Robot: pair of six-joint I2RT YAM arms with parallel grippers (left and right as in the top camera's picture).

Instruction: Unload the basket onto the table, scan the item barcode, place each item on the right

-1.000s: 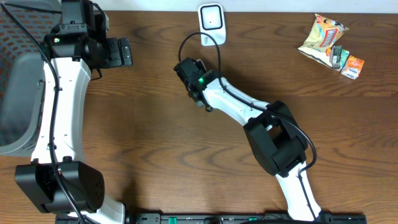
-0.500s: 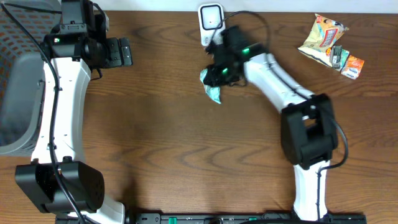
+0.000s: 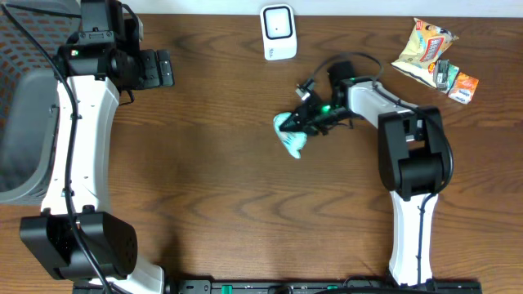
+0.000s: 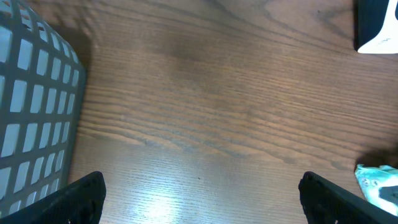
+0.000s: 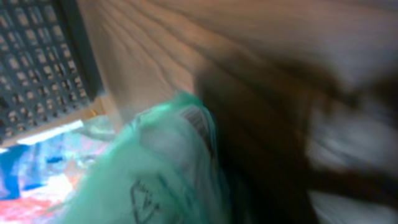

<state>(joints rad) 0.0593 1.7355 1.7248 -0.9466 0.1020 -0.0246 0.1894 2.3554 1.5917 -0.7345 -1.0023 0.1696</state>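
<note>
Hovering at centre frame, right gripper (image 3: 306,122) meets packet (image 3: 291,139), hold not discernible; left gripper (image 3: 167,69), upper left, stands wide apart.

Soft, even light falls from above on my table (image 3: 212,204), with faint shadows. My left wrist view is sharp, with a pale glare low on the wood. My right wrist view smears, the green packet (image 5: 155,162) blurred.

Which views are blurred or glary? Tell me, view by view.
Right wrist: heavy motion blur, with the green packet smeared and everything around it soft. Left wrist: sharp, with a pale sheen of glare on the table near the bottom edge. Overhead: mostly sharp and evenly lit, with slight blur around the right pincer.
</note>
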